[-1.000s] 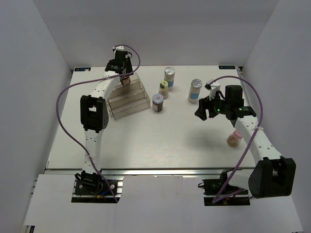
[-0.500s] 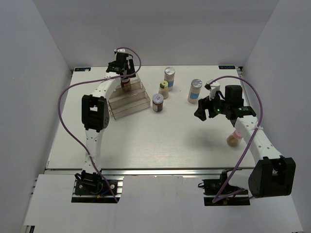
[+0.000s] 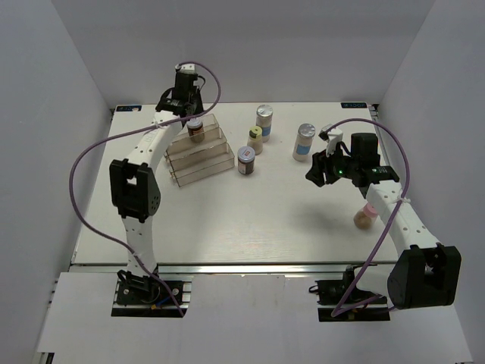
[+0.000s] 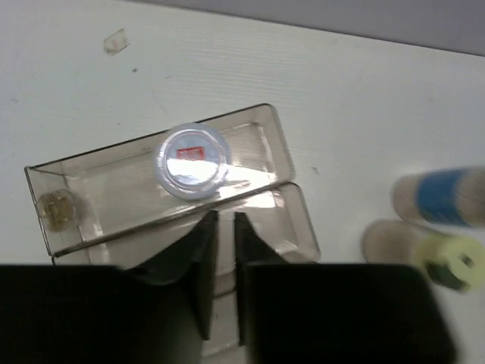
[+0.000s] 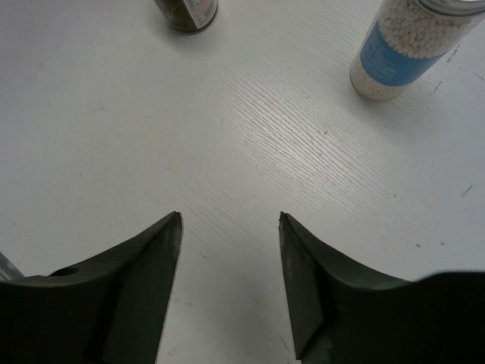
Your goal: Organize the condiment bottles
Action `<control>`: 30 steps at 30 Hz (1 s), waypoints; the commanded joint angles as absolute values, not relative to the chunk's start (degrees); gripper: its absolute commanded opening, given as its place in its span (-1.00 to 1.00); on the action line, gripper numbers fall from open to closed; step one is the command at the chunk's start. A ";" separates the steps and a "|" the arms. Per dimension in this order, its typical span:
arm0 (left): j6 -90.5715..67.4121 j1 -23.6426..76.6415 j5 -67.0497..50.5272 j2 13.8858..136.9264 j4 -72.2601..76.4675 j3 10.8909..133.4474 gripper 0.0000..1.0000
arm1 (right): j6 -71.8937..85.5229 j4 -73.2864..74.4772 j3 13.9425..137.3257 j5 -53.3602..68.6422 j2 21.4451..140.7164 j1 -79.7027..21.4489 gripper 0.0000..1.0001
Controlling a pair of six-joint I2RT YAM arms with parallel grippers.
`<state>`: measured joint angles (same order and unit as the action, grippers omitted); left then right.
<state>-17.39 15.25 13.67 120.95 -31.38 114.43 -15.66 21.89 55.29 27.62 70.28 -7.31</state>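
Note:
A dark pale-lidded jar (image 3: pixel 195 129) stands on the top step of the clear rack (image 3: pixel 203 155). In the left wrist view its shiny lid (image 4: pixel 192 161) shows from above. My left gripper (image 3: pixel 186 105) hangs above and behind it, shut and empty (image 4: pixel 225 218). On the table stand a white silver-capped jar (image 3: pixel 264 116), a yellow-lidded jar (image 3: pixel 255 140), a second dark pale-lidded jar (image 3: pixel 246 160) and a second white blue-banded jar (image 3: pixel 304 142). The pink-lidded jar (image 3: pixel 367 214) sits beside my right arm. My right gripper (image 3: pixel 315 173) is open and empty (image 5: pixel 229 217) above bare table.
The right wrist view shows the white blue-banded jar (image 5: pixel 405 49) ahead right and the dark jar (image 5: pixel 186 11) ahead left. The left wrist view shows a white jar (image 4: pixel 443 197) and the yellow-lidded jar (image 4: pixel 449 262) at right. White walls enclose the table.
My left gripper has lifted up and back off the dark pale-lidded jar, which now stands on the rack's top step. The right arm has barely moved.

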 commanded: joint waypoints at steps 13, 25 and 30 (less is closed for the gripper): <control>-21.70 30.05 -2.46 106.61 -49.74 103.36 0.84 | -13.10 19.95 58.00 29.35 71.81 -7.56 0.77; -21.89 37.53 5.71 117.77 -48.34 108.72 0.96 | -11.95 20.13 57.48 28.65 71.54 -7.56 0.78; -19.60 37.44 8.87 122.34 -50.01 114.33 0.96 | -11.78 19.86 57.04 28.48 71.46 -7.56 0.78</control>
<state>-21.12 38.09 5.39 122.50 -49.54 109.65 -12.32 21.02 55.72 28.42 72.16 -7.31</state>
